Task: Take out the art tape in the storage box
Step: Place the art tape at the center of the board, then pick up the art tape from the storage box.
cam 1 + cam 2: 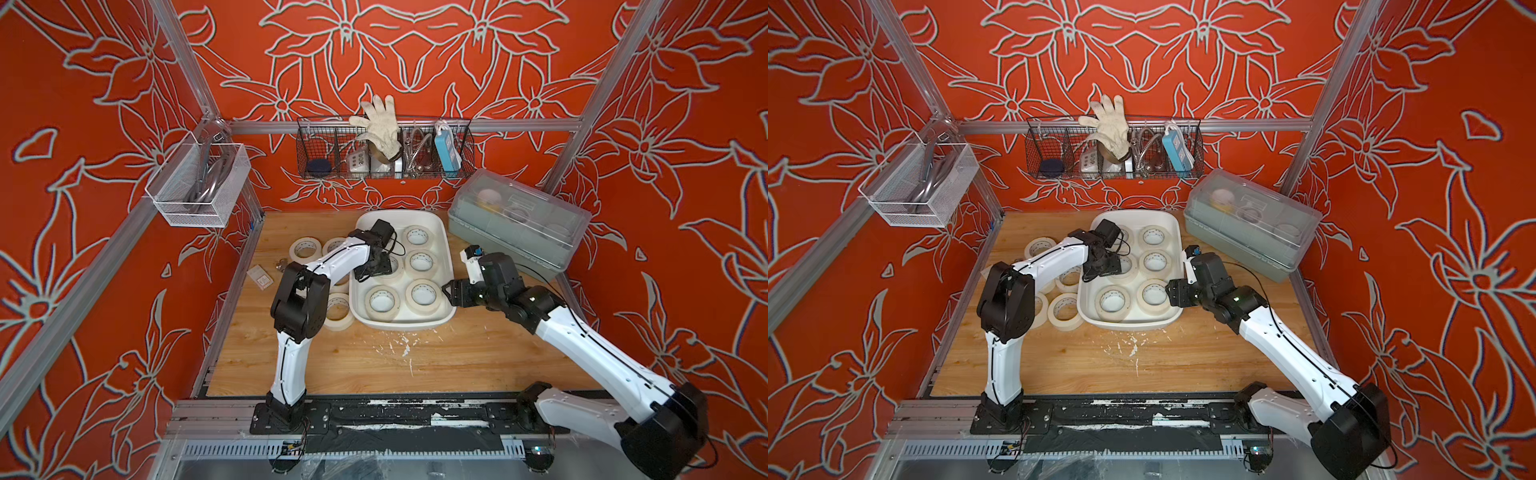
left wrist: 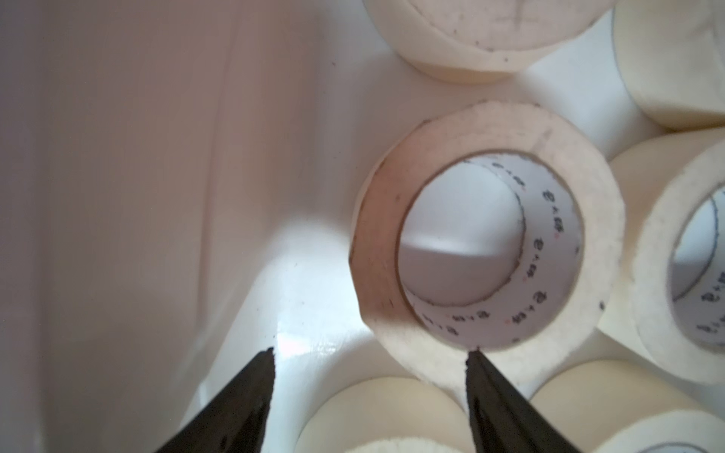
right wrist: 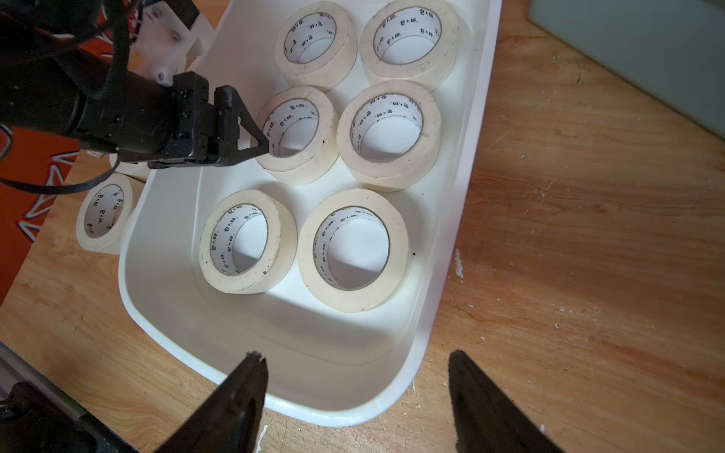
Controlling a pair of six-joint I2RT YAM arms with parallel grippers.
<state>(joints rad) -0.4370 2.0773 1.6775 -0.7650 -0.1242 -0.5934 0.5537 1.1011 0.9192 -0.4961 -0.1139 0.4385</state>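
Table: wooden top point(image 1: 332, 365). White flecks point(image 1: 405, 347) lie scattered just in front of the tub.
Right claw point(image 3: 355, 359): positioned at the near right corner of the tub. Jaws stand wide apart and hold nothing. One finger shows over the tub wall, the other over bare table.
Tub point(image 3: 274, 345): white, shallow, no lid. It stands mid-table with its long side running near to far.
Tape rolls point(image 3: 308, 255): six lie flat inside the tub in two columns of three, holes facing up.
Left claw point(image 2: 372, 353): reaches into the tub from the left, down at the middle roll of the left column. Jaws are apart and grip nothing. One fingertip point(image 2: 476, 364) meets the roll's top ring at the edge of the hole. The other is outside the roll, over the tub floor.
Loose rolls point(image 1: 1065, 325): several more lie flat on the table just left of the tub, partly hidden by the left arm.
Grey box point(image 1: 519, 232): grey-green with a clear domed lid, near the far right corner of the tub.
Wire basket point(image 1: 316, 145): hangs on the back rail. It holds a glove point(image 1: 376, 120) and a blue power strip point(image 1: 446, 153).
Mesh basket point(image 1: 199, 195): white, hangs on the left frame.
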